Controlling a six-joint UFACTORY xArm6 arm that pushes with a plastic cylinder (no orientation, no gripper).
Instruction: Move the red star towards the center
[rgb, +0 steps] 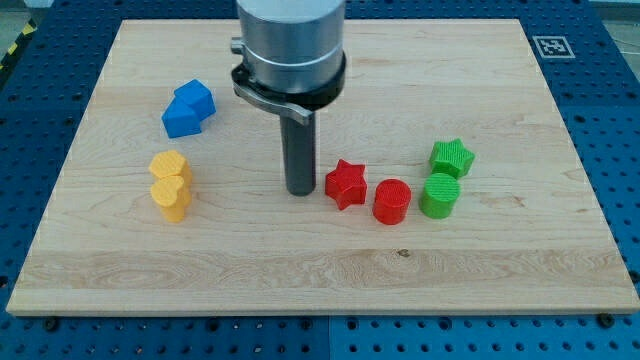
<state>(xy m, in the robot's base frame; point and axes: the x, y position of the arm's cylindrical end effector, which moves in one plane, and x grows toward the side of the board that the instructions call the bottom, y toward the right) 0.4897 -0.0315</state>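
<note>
1. Tool state: the arm carries no claw. It ends in a plain rod, so nothing is released, clenched or grasped; contact is by pushing only. My tip (300, 190) stands on the wooden board (480, 290) near its middle.

2. Task item: the red star (346, 183) lies just right of my tip, close to it; they do not touch. It is slightly right of the board's centre.

3. Risk, wrong side: my tip is on the star's left. A push from here would drive the star right, away from the centre.

4. Risk, collision: the red cylinder (392, 201) sits just right of the star and a little nearer. A rightward shove would likely knock it on towards the green cylinder (439, 195) and green star (452, 157).

5. Risk, repositioning: rounding the star to its right side means threading the narrow gap beside the red cylinder; either could be clipped.

6. Low concern: the blue block (188, 108) and yellow blocks (171, 184) lie well apart on the left.
</note>
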